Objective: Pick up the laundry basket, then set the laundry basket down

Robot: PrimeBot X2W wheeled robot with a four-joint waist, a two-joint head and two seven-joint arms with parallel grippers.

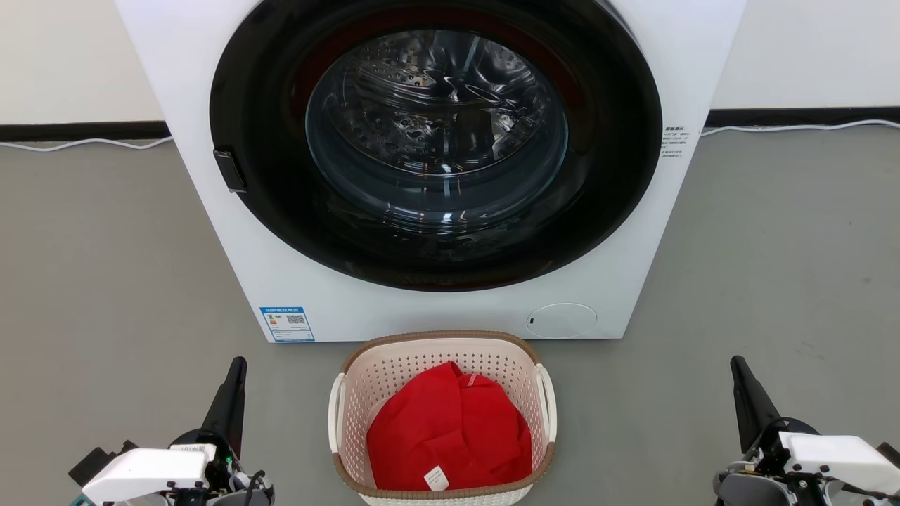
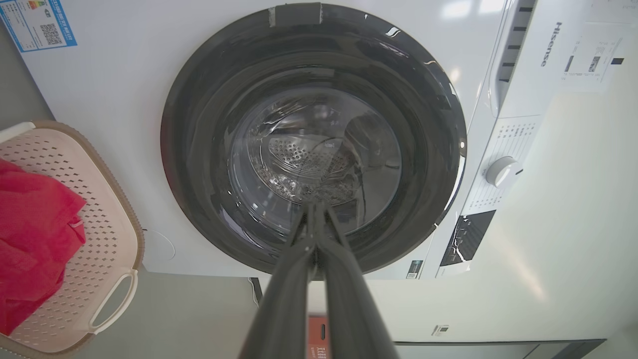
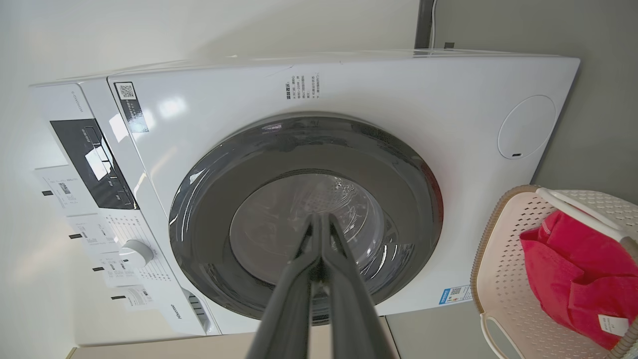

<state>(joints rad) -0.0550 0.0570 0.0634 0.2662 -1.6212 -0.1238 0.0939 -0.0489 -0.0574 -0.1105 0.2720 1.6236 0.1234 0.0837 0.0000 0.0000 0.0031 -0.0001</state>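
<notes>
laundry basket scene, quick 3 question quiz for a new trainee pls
1. True or false: the laundry basket stands on the floor in front of the washing machine.
2. What lies in the basket? A) a red cloth B) blue towels C) nothing
3. Are the left gripper and right gripper open or shut, and do they hold anything?
Key: 1 true; 2 A; 3 both shut, holding nothing.
</notes>
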